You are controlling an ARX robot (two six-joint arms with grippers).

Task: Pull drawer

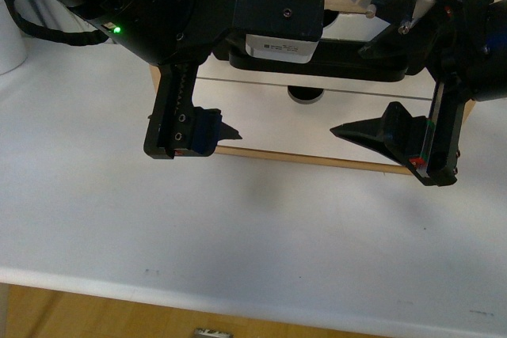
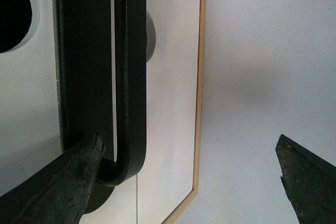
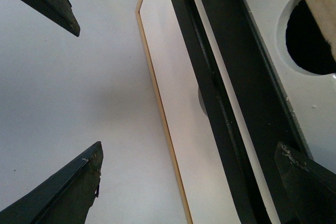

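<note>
The white bench (image 1: pixel 253 235) carries the drawer (image 1: pixel 261 120) at its far side, white front facing the robot. The long black bar handle (image 2: pixel 130 51) runs across the front above the half-round notch. Both hands are at the handle but neither grips it. The left hand (image 2: pixel 189 145) is spread wide around one end of the bar, the right hand (image 3: pixel 189 148) likewise released – one finger by the bar, one over the bench. The approach looks done; clamping and the pull itself remain.
</note>
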